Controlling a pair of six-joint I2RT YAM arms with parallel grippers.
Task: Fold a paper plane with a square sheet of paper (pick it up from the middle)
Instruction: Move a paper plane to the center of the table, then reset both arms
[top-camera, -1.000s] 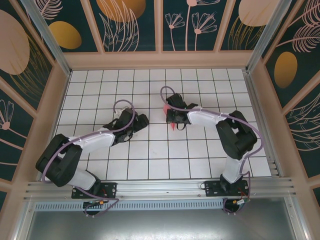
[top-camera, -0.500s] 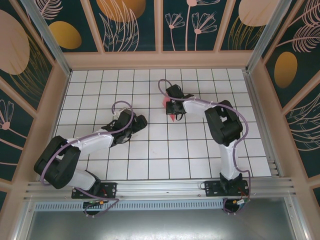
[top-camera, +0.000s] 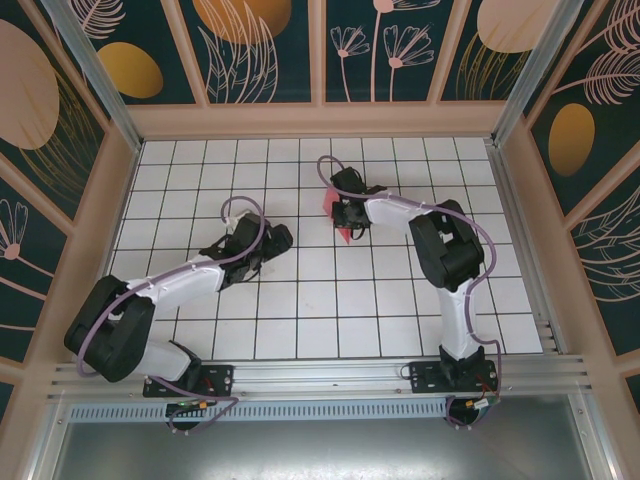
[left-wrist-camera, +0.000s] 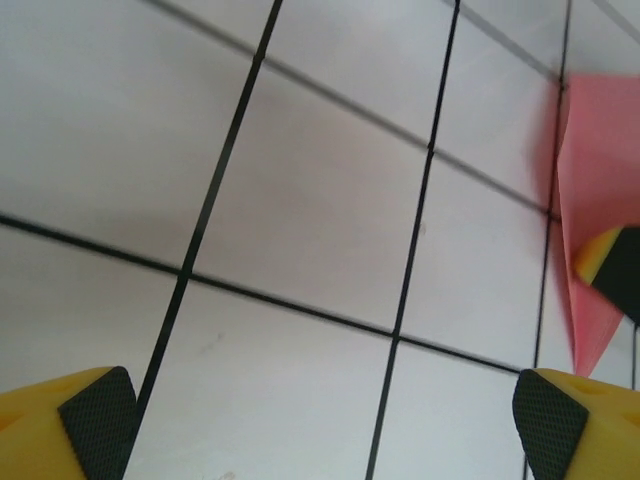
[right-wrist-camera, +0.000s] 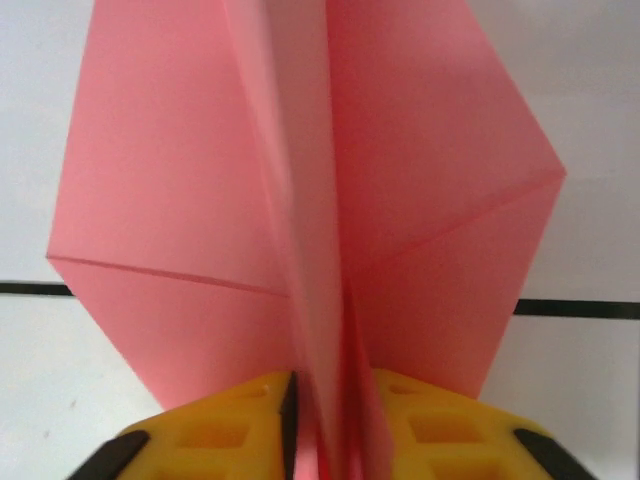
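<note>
Presently: right gripper (right-wrist-camera: 320, 425), its yellow fingers (right-wrist-camera: 215, 435) opening around the centre fold of the paper plane (right-wrist-camera: 190, 200). The plane is pink-red, with wings spreading to either side beyond the pads and diagonal creases visible. From above, it is seen against the far-centre tiles of the white grid table (top-camera: 300, 300), sharp tip pointing toward the near edge; whether the tip touches the table cannot be told. Left gripper (left-wrist-camera: 320, 430): fingers (left-wrist-camera: 95, 420) set wide apart, bare tiles showing between them. It is low over the table, left of the plane and apart from it.
</note>
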